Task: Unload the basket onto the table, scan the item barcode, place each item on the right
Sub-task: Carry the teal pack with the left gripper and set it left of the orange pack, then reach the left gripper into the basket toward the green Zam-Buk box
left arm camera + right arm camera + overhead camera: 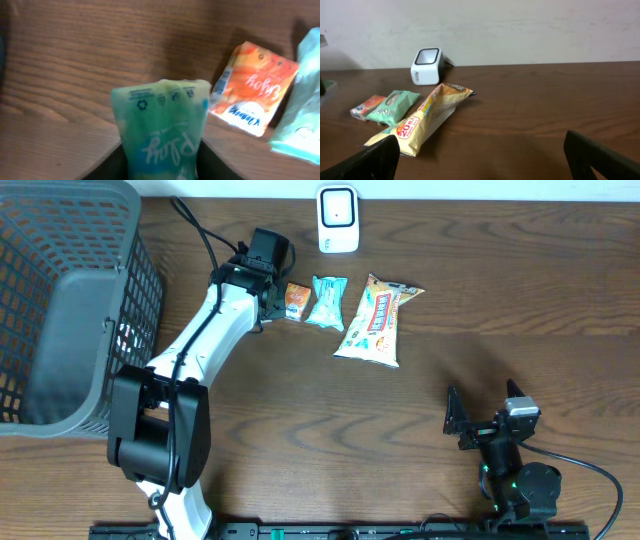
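Overhead: your left pincer (272, 298) hovers above the surface just beside an orange packet (297, 300).

Left wrist: a green pouch (162, 125) stands between its jaws, long axis pointing away from the camera. You cannot tell whether they are squeezing it.

Right wrist: your right pincer (485, 165) gapes wide, empty.

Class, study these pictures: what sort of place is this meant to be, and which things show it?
Probably a mock shop checkout, set up on a wooden table: a white barcode scanner, packaged snacks near it, and a grey shopping basket.
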`<action>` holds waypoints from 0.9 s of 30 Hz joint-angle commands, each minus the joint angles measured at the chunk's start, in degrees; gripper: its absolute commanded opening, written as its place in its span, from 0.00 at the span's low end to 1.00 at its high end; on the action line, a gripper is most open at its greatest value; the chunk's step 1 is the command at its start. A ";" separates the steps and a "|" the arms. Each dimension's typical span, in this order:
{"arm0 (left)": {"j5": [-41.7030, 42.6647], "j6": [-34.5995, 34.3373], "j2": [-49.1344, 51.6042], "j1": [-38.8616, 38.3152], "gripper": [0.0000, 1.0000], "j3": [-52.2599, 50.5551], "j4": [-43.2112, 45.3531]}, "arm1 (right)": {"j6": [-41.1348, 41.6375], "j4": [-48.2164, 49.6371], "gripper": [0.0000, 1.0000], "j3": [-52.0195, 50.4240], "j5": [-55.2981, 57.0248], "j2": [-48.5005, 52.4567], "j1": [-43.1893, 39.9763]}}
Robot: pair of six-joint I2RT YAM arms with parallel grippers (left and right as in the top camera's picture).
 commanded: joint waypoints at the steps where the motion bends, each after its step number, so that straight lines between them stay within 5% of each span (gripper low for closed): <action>1: 0.98 -0.70 0.13 0.09 0.53 0.09 0.94 | -0.90 -0.22 0.99 -0.07 0.20 -0.24 -0.50; 4: 0.98 -0.63 -0.07 0.09 0.72 0.15 2.40 | -0.90 -0.22 0.99 -0.07 0.20 -0.24 -0.50; 14: 0.68 0.00 -15.19 4.87 0.74 4.68 5.38 | -0.90 -0.22 0.99 -0.07 0.20 -0.24 -0.50; 23: 0.74 -6.45 -29.35 26.08 0.76 4.66 6.32 | -0.90 -0.22 0.99 -0.07 0.20 -0.24 -0.50; 27: 0.79 -14.25 -29.18 35.63 0.91 4.59 0.92 | -0.90 -0.22 0.99 -0.07 0.20 -0.24 -0.50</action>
